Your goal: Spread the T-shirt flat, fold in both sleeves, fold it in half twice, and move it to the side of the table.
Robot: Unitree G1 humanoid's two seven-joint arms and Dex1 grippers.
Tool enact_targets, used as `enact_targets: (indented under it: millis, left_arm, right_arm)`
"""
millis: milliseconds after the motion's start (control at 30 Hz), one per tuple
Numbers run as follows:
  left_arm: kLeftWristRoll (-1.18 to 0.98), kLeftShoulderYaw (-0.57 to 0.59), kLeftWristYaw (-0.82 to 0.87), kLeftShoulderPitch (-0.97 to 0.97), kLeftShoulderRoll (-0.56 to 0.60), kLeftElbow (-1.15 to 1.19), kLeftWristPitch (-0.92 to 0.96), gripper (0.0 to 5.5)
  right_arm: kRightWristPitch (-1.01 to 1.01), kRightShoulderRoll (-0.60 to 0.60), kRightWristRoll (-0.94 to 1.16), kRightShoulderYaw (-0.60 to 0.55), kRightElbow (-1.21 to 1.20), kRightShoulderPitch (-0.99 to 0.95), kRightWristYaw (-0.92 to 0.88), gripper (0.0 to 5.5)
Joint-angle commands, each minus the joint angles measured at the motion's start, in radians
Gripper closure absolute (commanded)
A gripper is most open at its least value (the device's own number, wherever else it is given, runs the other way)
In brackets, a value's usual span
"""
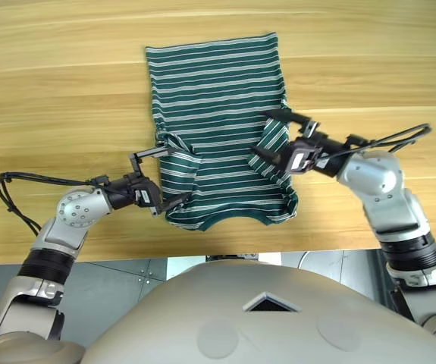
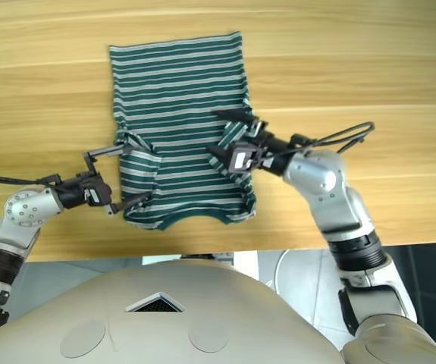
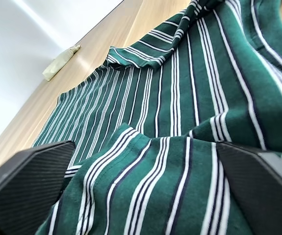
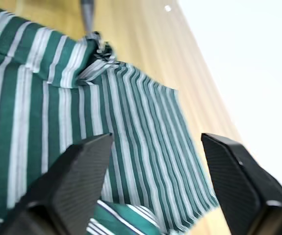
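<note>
A green T-shirt (image 1: 218, 83) with white stripes lies on the wooden table (image 1: 51, 76), collar near me and hem at the far side. Both sleeves are folded in over the body. My left gripper (image 1: 164, 177) stands open at the shirt's left side, its fingers straddling the folded left sleeve (image 1: 181, 163). In the left wrist view the striped cloth (image 3: 180, 98) lies between the wide-apart fingers. My right gripper (image 1: 271, 134) is open over the folded right sleeve (image 1: 277, 144). The right wrist view has the fingers spread above the cloth (image 4: 57, 98).
The table's front edge (image 1: 127, 254) runs just below the collar. Bare wood stretches to the left and right of the shirt. A small pale object (image 3: 61, 62) lies far off by the table's edge in the left wrist view.
</note>
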Motion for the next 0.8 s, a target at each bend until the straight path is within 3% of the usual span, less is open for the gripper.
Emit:
enact_targets:
  millis: [33,267,800]
  left_arm:
    - [0.064,-0.028,-0.010,0.016,-0.004,0.036,0.028,0.10]
    - [0.061,-0.029,-0.012,0.008,-0.007,0.022,0.040,0.10]
    - [0.063,-0.034,-0.010,-0.006,-0.008,0.042,0.033,0.10]
  right_arm:
    - [-0.032,-0.118,-0.015,-0.123,0.024,0.058,0.002,1.37]
    - [-0.138,-0.195,-0.059,-0.098,0.048,0.218,0.025,0.17]
    - [-0.174,-0.193,-0.033,-0.055,-0.027,0.291,0.042,0.13]
